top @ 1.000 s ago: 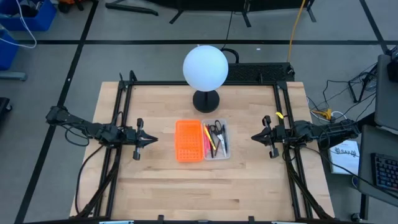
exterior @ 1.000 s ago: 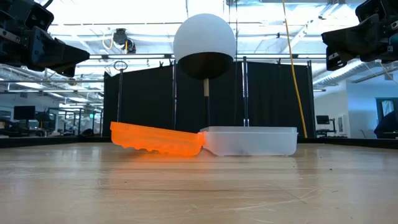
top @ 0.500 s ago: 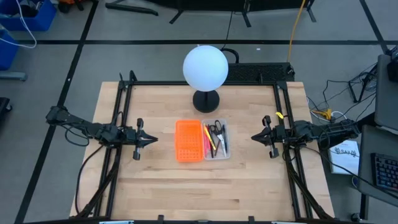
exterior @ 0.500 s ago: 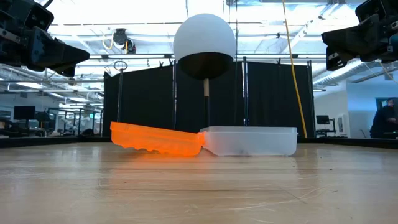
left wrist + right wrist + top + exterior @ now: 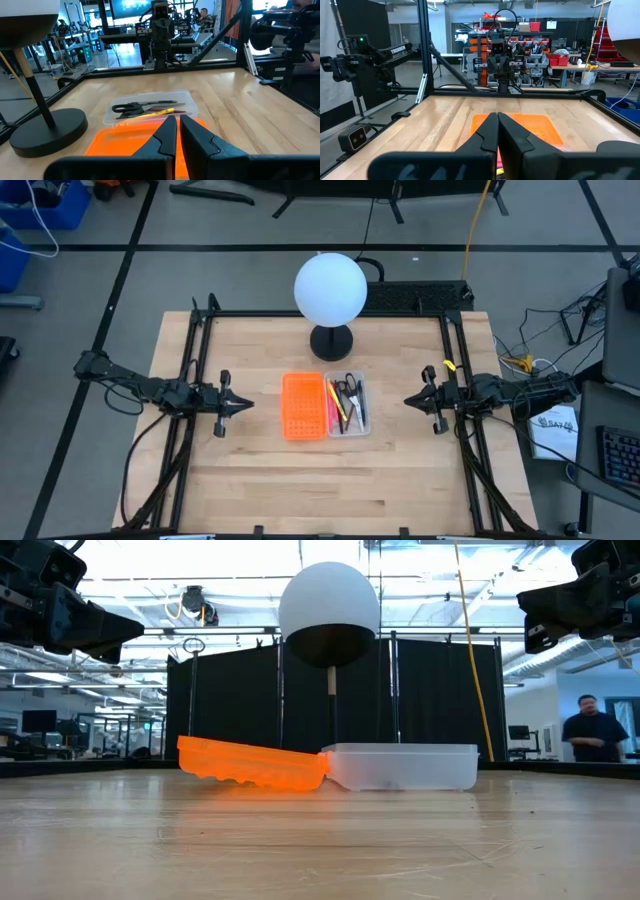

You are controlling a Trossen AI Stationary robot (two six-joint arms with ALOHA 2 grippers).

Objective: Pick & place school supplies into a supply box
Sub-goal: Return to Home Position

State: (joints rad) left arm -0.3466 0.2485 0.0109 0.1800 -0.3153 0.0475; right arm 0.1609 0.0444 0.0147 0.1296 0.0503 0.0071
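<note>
The clear supply box [image 5: 348, 406] sits at the table's middle and holds pens, pencils and dark-handled scissors [image 5: 135, 106]. The orange perforated piece [image 5: 304, 407] lies beside it on its left and tilts in the low view, its left edge raised. My left gripper [image 5: 243, 405] hovers shut over the table's left part, pointing at the orange piece [image 5: 125, 142]. My right gripper [image 5: 410, 401] hovers shut over the right part, pointing at the box. Both stay above the table and touch nothing.
A lamp with a white ball shade [image 5: 330, 288] stands on a black round base [image 5: 331, 341] just beyond the box. Black frame rails [image 5: 196, 350] run along the table's left and right edges. Bare wood lies near me. A person [image 5: 592, 735] stands in the room behind.
Both arms and the things on the table have stayed still. A person has walked into the low view at the far right.
</note>
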